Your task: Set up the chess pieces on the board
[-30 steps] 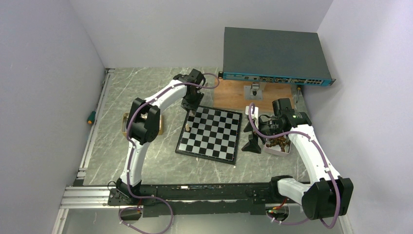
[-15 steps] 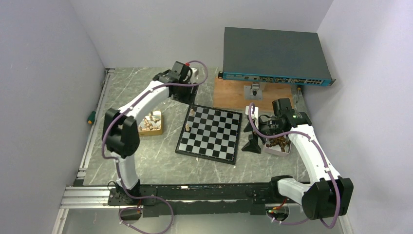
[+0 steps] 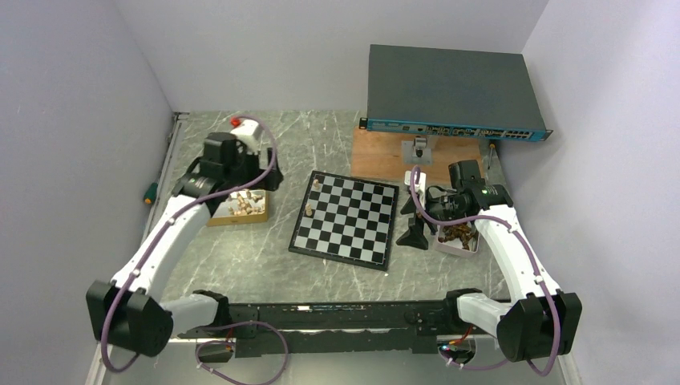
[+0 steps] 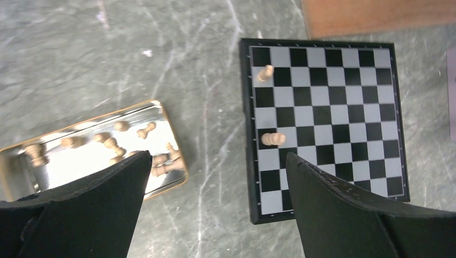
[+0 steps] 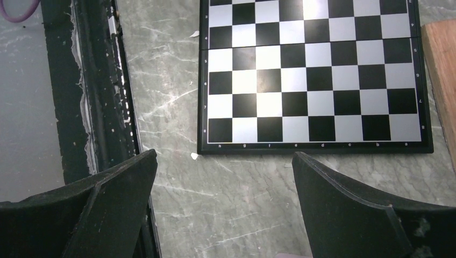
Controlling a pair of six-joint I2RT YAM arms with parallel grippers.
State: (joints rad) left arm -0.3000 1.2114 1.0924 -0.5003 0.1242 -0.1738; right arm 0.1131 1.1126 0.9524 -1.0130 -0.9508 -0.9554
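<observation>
The board [image 3: 346,220] lies in the middle of the table. Two light chess pieces stand on its left column, one [image 3: 316,184] at the far corner and one [image 3: 309,211] further down; the left wrist view shows them too [image 4: 265,73] [image 4: 273,139]. My left gripper [image 3: 271,183] [image 4: 215,215] hangs open and empty between the board [image 4: 322,123] and a metal tray [image 3: 210,218] [image 4: 80,161] of light pieces. My right gripper [image 3: 413,220] [image 5: 223,209] is open and empty just right of the board [image 5: 312,75], beside a pale tray [image 3: 467,249] of dark pieces.
A wooden plank [image 3: 385,156] with a small metal fixture [image 3: 418,148] lies behind the board, in front of a network switch [image 3: 449,88]. A screwdriver [image 3: 149,192] lies by the left rail. A black rail [image 3: 321,317] [image 5: 91,91] runs along the near edge.
My left gripper opened and left a light piece on the board's far-left corner. The left arm then swung back left to beside the tray of light pieces. The right arm stayed still.
</observation>
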